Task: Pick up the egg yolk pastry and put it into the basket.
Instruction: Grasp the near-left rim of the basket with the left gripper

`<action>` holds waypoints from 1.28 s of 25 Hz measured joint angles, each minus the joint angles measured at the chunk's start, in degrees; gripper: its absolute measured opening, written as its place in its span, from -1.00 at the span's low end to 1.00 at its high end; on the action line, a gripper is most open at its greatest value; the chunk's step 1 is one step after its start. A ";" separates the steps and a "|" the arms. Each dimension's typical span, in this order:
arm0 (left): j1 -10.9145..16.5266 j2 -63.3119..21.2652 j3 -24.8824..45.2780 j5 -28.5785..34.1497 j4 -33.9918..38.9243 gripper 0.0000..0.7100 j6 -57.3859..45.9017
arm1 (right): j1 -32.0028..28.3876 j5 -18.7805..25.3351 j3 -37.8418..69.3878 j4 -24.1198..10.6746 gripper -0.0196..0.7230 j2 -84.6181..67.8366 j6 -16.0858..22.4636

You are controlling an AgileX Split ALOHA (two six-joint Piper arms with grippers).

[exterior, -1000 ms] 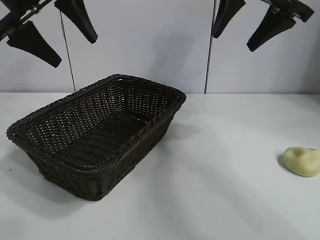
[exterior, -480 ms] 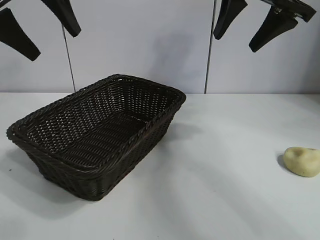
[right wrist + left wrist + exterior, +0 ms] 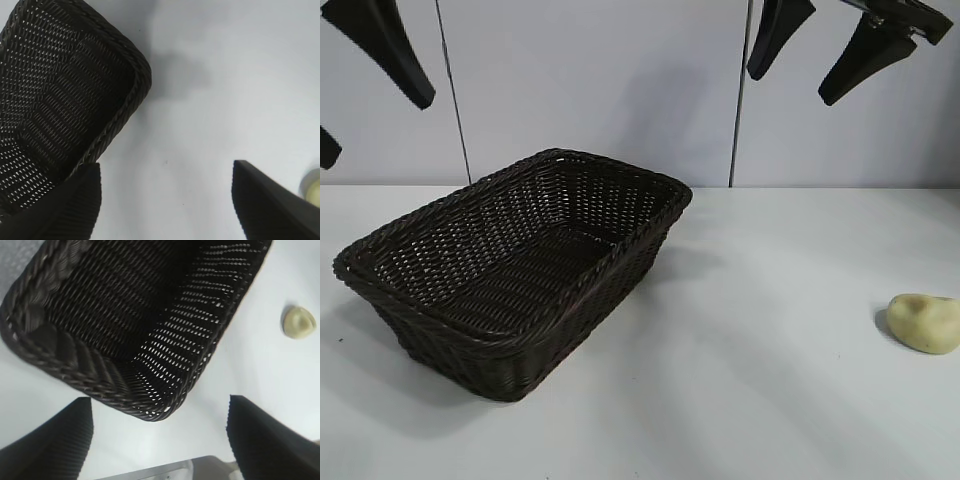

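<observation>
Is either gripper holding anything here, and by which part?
Nothing is held. Both the left gripper and right gripper are open and empty.

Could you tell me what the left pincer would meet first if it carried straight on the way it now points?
Probably the basket: the open left pincer aims down at its near corner rim, though depth is uncertain.

Pastry (image 3: 924, 322) unblocked; basket (image 3: 510, 265) apart.
</observation>
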 joint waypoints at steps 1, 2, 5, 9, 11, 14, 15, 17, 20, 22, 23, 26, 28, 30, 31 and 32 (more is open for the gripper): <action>0.00 -0.55 1.48 -1.03 0.00 0.52 -1.53 | 0.00 0.02 0.00 0.00 0.48 0.00 0.00; 0.00 -0.79 2.99 -2.08 0.00 0.52 -2.95 | 0.00 0.07 0.00 0.00 0.48 0.00 0.00; 0.00 -0.84 6.19 -5.03 -0.06 0.52 -7.13 | 0.00 0.07 0.00 0.00 0.48 0.00 0.00; 0.00 -0.84 8.50 -8.18 -0.17 0.52 -13.07 | 0.00 0.22 0.00 0.00 0.48 0.00 0.00; 0.00 -0.84 9.58 -9.86 -0.23 0.52 -16.07 | 0.00 0.38 0.00 0.00 0.48 0.00 0.00; 0.00 -0.84 12.45 -12.24 -0.32 0.52 -20.46 | 0.00 0.45 0.00 0.00 0.48 0.00 0.00; 0.00 -0.84 13.40 -12.98 -0.36 0.52 -22.02 | 0.00 0.50 0.00 0.00 0.48 0.00 0.00; 0.00 -0.84 15.54 -14.22 -0.36 0.52 -23.99 | 0.00 0.50 0.00 0.00 0.48 0.00 0.00; 0.00 -0.84 17.02 -15.52 -0.36 0.52 -24.75 | 0.00 0.50 0.00 0.00 0.48 0.00 0.00; 0.00 -0.84 17.14 -16.50 -0.36 0.52 -24.94 | 0.00 0.50 0.00 0.00 0.48 0.00 0.00; 0.00 -0.84 17.14 -16.92 -0.42 0.52 -24.94 | 0.00 0.50 0.00 0.00 0.48 0.00 0.00; 0.00 -0.84 17.14 -17.57 -0.52 0.52 -25.12 | 0.00 0.50 0.00 0.00 0.48 0.00 0.00; 0.00 -0.84 17.14 -18.25 -0.53 0.52 -25.16 | 0.00 0.50 0.00 0.00 0.48 0.00 0.00; 0.00 -0.84 17.14 -18.90 -0.53 0.52 -25.16 | 0.00 0.50 0.00 0.00 0.48 0.00 0.00; 0.00 -0.84 17.14 -19.35 -0.58 0.52 -25.16 | 0.00 0.50 0.00 0.00 0.48 0.00 0.00; 0.00 -0.76 17.14 -19.81 -0.58 0.52 -25.16 | 0.00 0.50 0.00 0.00 0.48 0.00 0.00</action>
